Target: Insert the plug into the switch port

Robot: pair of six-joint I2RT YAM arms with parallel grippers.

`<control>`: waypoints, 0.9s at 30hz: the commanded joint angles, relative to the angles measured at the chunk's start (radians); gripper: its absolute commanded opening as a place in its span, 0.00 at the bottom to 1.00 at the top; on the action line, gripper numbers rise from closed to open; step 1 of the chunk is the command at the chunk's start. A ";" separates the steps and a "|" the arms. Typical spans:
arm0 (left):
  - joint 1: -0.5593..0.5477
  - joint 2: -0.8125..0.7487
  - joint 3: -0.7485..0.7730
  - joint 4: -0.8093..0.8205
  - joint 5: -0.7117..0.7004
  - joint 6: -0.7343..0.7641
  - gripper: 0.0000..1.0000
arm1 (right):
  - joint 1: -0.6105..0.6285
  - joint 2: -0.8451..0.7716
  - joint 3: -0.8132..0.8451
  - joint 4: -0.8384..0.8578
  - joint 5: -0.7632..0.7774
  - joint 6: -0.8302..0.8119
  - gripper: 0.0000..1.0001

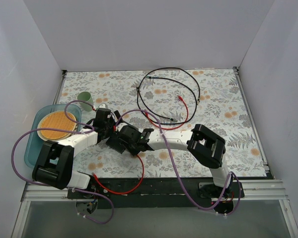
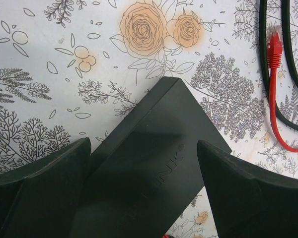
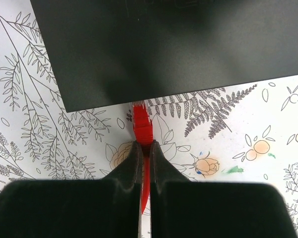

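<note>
Right gripper [image 3: 143, 146] is clamped tight on the red plug [image 3: 142, 124], fingers pinched narrow with the connector sticking out ahead of the tips. The plug's nose sits right up against the edge of the switch [image 3: 164, 54]. Whether it has entered a socket, I cannot tell, since the sockets don't show from the right wrist.

The switch lies flat on the floral mat [image 1: 213, 99], left of centre and toward the near side, right where both arms meet.

Over to the left gripper [image 2: 144, 144]: spread wide, one finger [image 2: 44, 191] on each side of the switch's top face, the box running up between them with a corner pointing away. The fingertips overlap the black surface, and I cannot tell if they touch it.

A second red connector [image 2: 274, 49] lies on the mat just beside the black cable [image 2: 288, 74], apart from the switch.

At the far left, a teal tray [image 1: 32, 148] carries a round tan plate [image 1: 59, 125], with a green cup [image 1: 84, 99] just beyond it
</note>
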 commanded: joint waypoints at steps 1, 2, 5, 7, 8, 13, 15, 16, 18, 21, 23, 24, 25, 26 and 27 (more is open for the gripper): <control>-0.021 -0.021 -0.020 -0.133 0.041 -0.061 0.87 | -0.025 -0.041 -0.009 0.184 0.048 -0.012 0.01; -0.021 -0.020 -0.020 -0.136 0.037 -0.061 0.87 | -0.025 -0.047 -0.020 0.178 0.046 -0.009 0.01; -0.021 -0.015 -0.017 -0.142 0.020 -0.067 0.86 | -0.025 -0.051 -0.029 0.165 0.045 -0.009 0.01; -0.019 -0.015 -0.014 -0.152 0.011 -0.069 0.86 | -0.025 -0.048 -0.026 0.142 0.043 -0.007 0.01; -0.019 -0.018 -0.014 -0.156 0.009 -0.070 0.86 | -0.025 -0.044 -0.026 0.133 0.040 -0.007 0.01; -0.018 -0.030 -0.014 -0.164 0.008 -0.072 0.86 | -0.025 -0.031 -0.025 0.102 0.017 -0.007 0.01; -0.018 -0.035 -0.014 -0.167 0.008 -0.073 0.87 | -0.025 -0.025 -0.025 0.093 0.011 -0.010 0.01; -0.016 -0.040 -0.014 -0.167 0.008 -0.073 0.88 | -0.025 -0.024 -0.025 0.082 0.008 -0.015 0.01; -0.016 -0.044 -0.014 -0.167 0.008 -0.069 0.89 | -0.025 -0.021 -0.029 0.073 0.003 -0.021 0.01; -0.015 -0.055 -0.014 -0.169 -0.022 -0.069 0.91 | -0.025 -0.024 -0.045 0.076 -0.018 -0.036 0.01; -0.015 -0.060 -0.014 -0.167 -0.023 -0.069 0.91 | -0.025 -0.025 -0.054 0.078 -0.040 -0.040 0.01; -0.013 -0.063 -0.013 -0.167 -0.025 -0.069 0.92 | -0.024 -0.025 -0.055 0.076 -0.044 -0.043 0.01; -0.013 -0.061 -0.011 -0.167 -0.025 -0.067 0.93 | -0.024 -0.027 -0.060 0.076 -0.047 -0.041 0.01; -0.013 -0.064 -0.011 -0.170 -0.028 -0.066 0.94 | -0.024 -0.028 -0.063 0.075 -0.055 -0.043 0.01; -0.011 -0.064 -0.010 -0.172 -0.031 -0.064 0.95 | -0.024 -0.030 -0.066 0.075 -0.057 -0.044 0.01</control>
